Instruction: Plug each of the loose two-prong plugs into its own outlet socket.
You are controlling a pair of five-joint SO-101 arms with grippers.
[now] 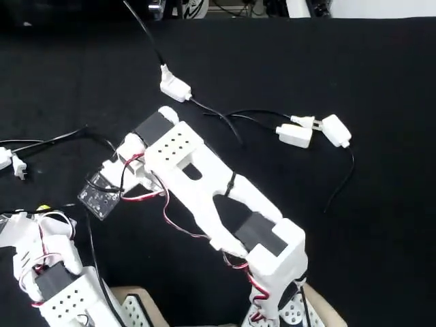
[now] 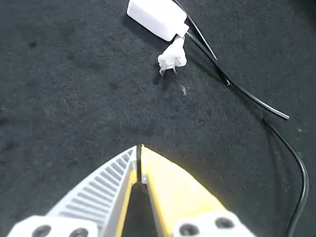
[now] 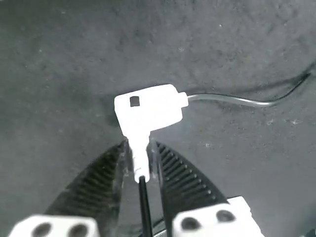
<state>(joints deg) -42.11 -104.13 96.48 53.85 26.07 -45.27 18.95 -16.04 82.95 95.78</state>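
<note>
In the right wrist view my right gripper is shut on the stem of a white two-prong plug. The plug's front end meets a white outlet socket block held up off the black table. Seen from above, that gripper is at centre left, hiding the plug. My left gripper is shut on nothing and hovers over bare table. Ahead of it lie another white socket block and a loose plug with its prongs pointing away from the block. From above, this pair sits at the far left edge.
A white plug-and-socket piece on a black cable lies at the back centre. At the right, two white pieces sit end to end. Black cables run across the table. The left arm stands at the front left.
</note>
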